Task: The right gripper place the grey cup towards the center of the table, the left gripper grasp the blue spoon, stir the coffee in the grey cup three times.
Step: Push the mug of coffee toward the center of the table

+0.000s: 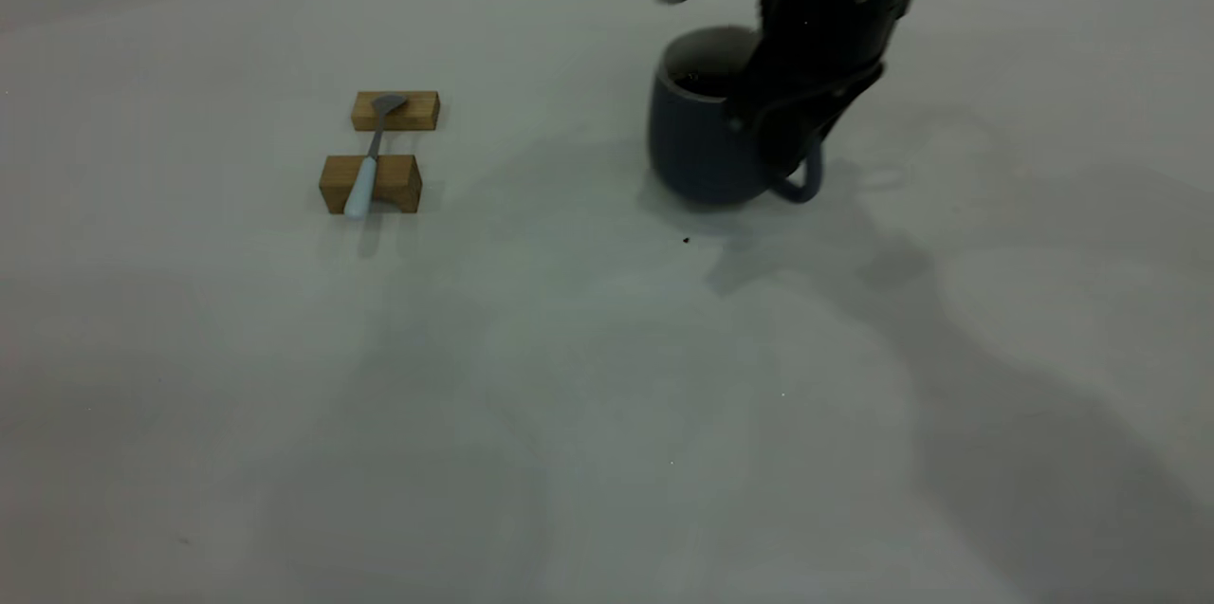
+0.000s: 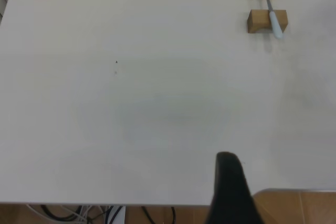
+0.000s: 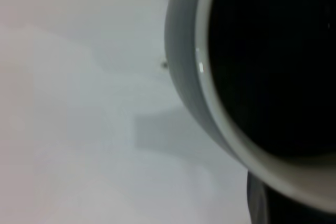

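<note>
The grey cup point(image 1: 697, 144) stands right of the table's point(image 1: 569, 376) middle, toward the back, its handle turned to the right arm. My right gripper point(image 1: 782, 125) reaches down from above and is shut on the grey cup at its handle side. In the right wrist view the whitish rim point(image 3: 210, 108) curves through the right half of the frame, with dark coffee point(image 3: 273, 61) inside. The blue spoon point(image 1: 370, 158) lies across two wooden blocks at the left, pale handle toward the front. It also shows far off as the blue spoon point(image 2: 272, 13) from my left gripper point(image 2: 230, 192), small at the top right of its view.
The spoon rests on two brown wooden blocks, one under the bowl point(image 1: 395, 111) and one under the handle point(image 1: 371, 184). A tiny dark speck point(image 1: 686, 240) lies in front of the cup. Floor and cables point(image 2: 105, 214) show past the table's edge in the left wrist view.
</note>
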### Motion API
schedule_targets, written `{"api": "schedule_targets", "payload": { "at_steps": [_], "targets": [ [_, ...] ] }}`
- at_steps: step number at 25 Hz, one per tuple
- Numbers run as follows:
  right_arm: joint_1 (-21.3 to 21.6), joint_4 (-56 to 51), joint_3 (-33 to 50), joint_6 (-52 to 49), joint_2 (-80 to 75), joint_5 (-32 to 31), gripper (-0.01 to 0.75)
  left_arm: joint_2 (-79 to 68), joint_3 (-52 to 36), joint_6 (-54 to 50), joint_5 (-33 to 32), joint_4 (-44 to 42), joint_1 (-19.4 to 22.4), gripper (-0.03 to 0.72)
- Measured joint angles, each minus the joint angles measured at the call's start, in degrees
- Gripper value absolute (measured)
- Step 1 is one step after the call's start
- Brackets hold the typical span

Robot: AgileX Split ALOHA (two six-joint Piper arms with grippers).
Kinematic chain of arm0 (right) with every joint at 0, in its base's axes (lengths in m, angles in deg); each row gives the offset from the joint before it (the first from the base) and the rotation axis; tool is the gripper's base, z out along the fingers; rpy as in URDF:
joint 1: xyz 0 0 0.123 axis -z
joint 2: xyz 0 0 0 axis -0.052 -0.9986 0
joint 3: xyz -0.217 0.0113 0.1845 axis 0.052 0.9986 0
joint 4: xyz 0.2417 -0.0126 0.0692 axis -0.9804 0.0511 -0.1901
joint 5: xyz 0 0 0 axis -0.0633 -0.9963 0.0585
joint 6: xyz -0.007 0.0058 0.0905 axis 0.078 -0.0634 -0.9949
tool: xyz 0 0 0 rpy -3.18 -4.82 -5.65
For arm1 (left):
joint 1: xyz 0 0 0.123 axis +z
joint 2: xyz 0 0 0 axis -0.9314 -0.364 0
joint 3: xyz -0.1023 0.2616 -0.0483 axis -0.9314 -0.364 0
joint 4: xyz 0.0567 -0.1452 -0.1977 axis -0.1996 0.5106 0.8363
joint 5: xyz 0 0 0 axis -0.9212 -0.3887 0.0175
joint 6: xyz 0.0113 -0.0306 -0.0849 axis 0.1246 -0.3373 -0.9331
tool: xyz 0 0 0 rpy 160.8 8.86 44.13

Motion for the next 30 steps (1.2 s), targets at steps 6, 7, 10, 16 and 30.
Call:
{"api": "schedule_targets", "payload": {
  "at_steps": [6,7,10,16,30],
  "targets": [
    [-3.64,0.27,0.00,-0.18,-0.12,1.01,0.157,0.00,0.00,0.00,0.00,0.00,0.00,0.558],
    [-4.02,0.39,0.00,-0.18,-0.40,1.67,0.157,0.00,0.00,0.00,0.00,0.00,0.00,0.558],
    [-4.29,0.40,0.00,-0.37,-1.49,3.32,0.157,0.00,0.00,0.00,0.00,0.00,0.00,0.558],
    [-4.29,1.09,0.00,-0.53,-2.22,3.57,0.158,0.00,0.00,0.00,0.00,0.00,0.00,0.558],
    [-4.29,1.09,-0.12,-0.57,-1.54,4.34,0.415,0.00,0.00,0.00,0.00,0.00,0.00,0.558]
  ]
}}
